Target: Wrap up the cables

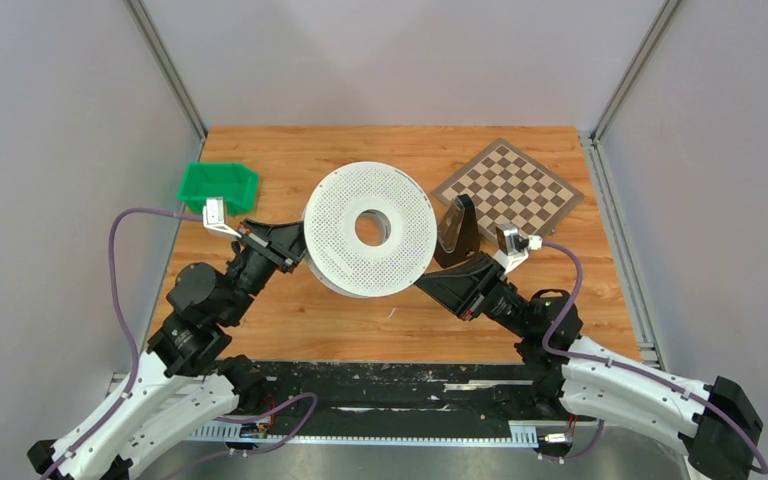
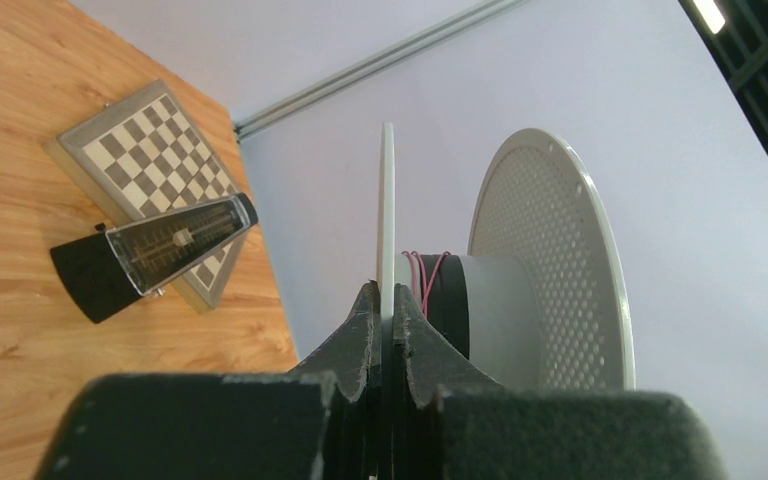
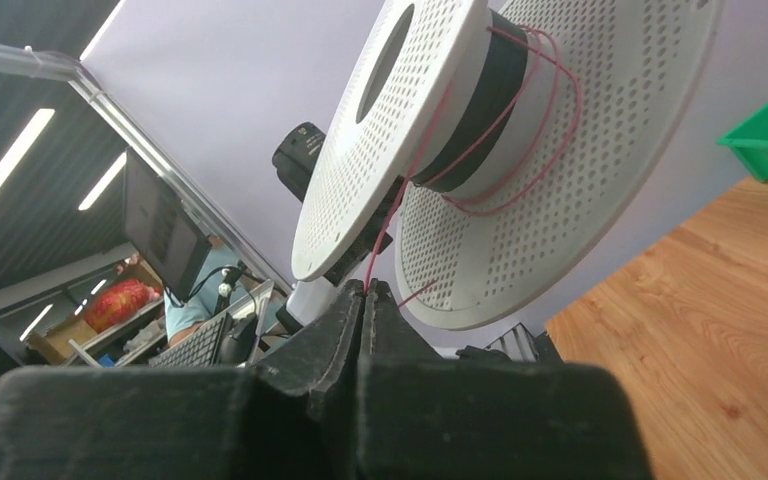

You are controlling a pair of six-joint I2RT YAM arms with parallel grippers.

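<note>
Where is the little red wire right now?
In the wrist views the wire loops around the hub of the white spool, between its two discs, and runs down into the right gripper.

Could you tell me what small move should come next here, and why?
Probably sweep the right hand around the spool for another turn, keeping the wire taut: it is pinched in that hand, its few loops hang slack, and the left hand clamps the spool.
</note>
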